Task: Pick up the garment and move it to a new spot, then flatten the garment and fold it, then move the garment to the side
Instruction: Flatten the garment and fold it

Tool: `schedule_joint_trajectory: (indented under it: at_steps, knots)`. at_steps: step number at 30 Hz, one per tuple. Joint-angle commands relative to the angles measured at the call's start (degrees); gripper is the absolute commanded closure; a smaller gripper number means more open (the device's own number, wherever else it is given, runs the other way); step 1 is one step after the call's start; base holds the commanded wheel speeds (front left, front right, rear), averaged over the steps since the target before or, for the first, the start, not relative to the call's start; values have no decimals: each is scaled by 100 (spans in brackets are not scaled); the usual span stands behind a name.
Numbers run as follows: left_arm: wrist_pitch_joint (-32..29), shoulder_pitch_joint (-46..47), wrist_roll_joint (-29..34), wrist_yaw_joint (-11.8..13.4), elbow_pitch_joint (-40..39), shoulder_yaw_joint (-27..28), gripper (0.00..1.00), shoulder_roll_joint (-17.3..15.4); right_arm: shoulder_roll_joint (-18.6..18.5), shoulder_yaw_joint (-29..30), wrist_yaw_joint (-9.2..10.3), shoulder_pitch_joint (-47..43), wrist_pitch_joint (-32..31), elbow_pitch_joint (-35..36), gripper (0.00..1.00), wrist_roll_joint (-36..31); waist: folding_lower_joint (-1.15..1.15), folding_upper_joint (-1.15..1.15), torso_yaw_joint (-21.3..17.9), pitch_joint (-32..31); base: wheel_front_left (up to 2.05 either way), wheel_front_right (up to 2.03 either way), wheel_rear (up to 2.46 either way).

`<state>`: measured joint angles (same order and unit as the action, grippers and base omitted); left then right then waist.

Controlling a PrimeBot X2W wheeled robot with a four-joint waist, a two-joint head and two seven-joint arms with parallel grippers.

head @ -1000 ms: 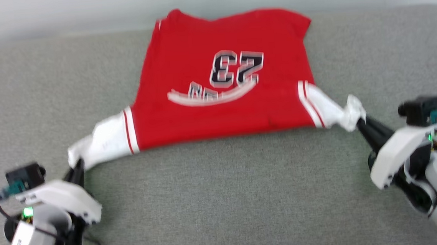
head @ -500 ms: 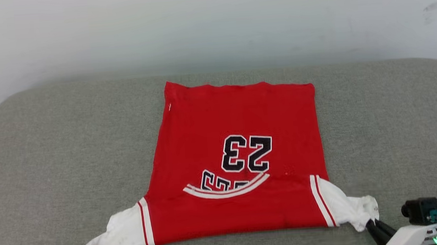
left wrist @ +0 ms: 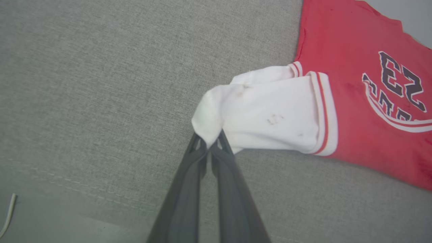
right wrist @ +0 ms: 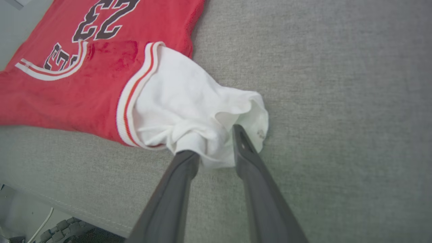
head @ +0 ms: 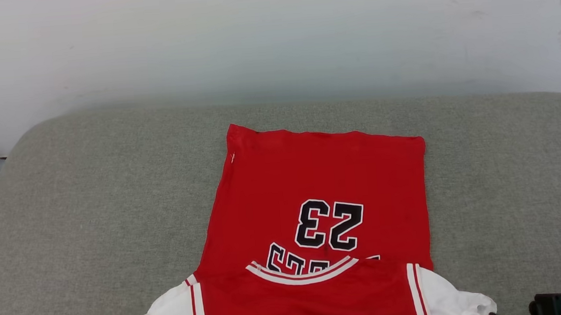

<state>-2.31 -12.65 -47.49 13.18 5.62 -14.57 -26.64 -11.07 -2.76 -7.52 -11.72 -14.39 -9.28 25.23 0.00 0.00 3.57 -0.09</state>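
Garment (head: 312, 190) first: the red shirt is lying face up near the middle of the grey cushion (head: 91, 200), its hem pointing away toward the pale wall (head: 252, 41) and its shoulders sitting at the near edge. There a band of red with the striped neckline is lying over the lower lettering. The left gripper (left wrist: 211, 143) is pinching the tip of the white sleeve (left wrist: 270, 111) on its side, its fingers (left wrist: 189, 182) pressing together with only a fold of cloth between them. The right gripper (right wrist: 212, 141) is standing with its fingers well parted. The other sleeve (right wrist: 189, 101) is bunching between them and draping over one fingertip, so it is probably not gripping anything, though the cloth is hiding that tip. Being thin, soft and light, the garment is going to sag, stretch and wrinkle rather than hold any shape, and pulling on a sleeve end is likely dragging the sleeve long before shifting the body. For flattening and folding, I am judging the shoulder seams or the hem corners to be the better holds, taken in pairs and kept level so that the cloth is laying down smooth.
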Motion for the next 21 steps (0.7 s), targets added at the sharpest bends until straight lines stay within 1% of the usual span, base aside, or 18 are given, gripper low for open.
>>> schedule_joint_trajectory:
  at_steps: [1, 3, 6, 10, 15, 19, 21]
  knots:
    - [-3, 87, 50, 0, -38, -13, 100, -38, 53, 165, 6, 41, 25, 26, 0, -23, 0, 0, 41, 54, 0, 0, 0]
    - [10, 182, 74, -23, -88, -48, 100, -31, 125, 499, 7, 236, 169, 41, 0, -58, 0, 0, 82, 128, 0, 0, 0]
    - [61, 298, 137, -37, -136, -90, 100, 3, 104, 860, 5, 529, 225, -83, 0, -95, 0, 0, 133, 246, 0, 0, 0]
    - [154, 542, 225, -43, -254, -117, 100, 45, -82, 1134, 5, 1257, 192, -446, 0, 32, 0, 0, 191, 485, 0, 0, 0]
    - [247, 952, 420, -119, -399, -256, 100, 91, -471, 1116, 5, 2435, -263, -1146, 0, 345, 0, 0, 371, 941, 0, 0, 0]
    - [308, 1351, 538, -222, -456, -399, 100, 178, -717, 1165, 4, 3515, -879, -1969, 0, 509, 0, 0, 612, 1335, 0, 0, 0]
    - [354, 1543, 605, -263, -484, -489, 100, 286, -823, 1150, 4, 3956, -1181, -2311, 0, 519, 0, 0, 784, 1514, 0, 0, 0]
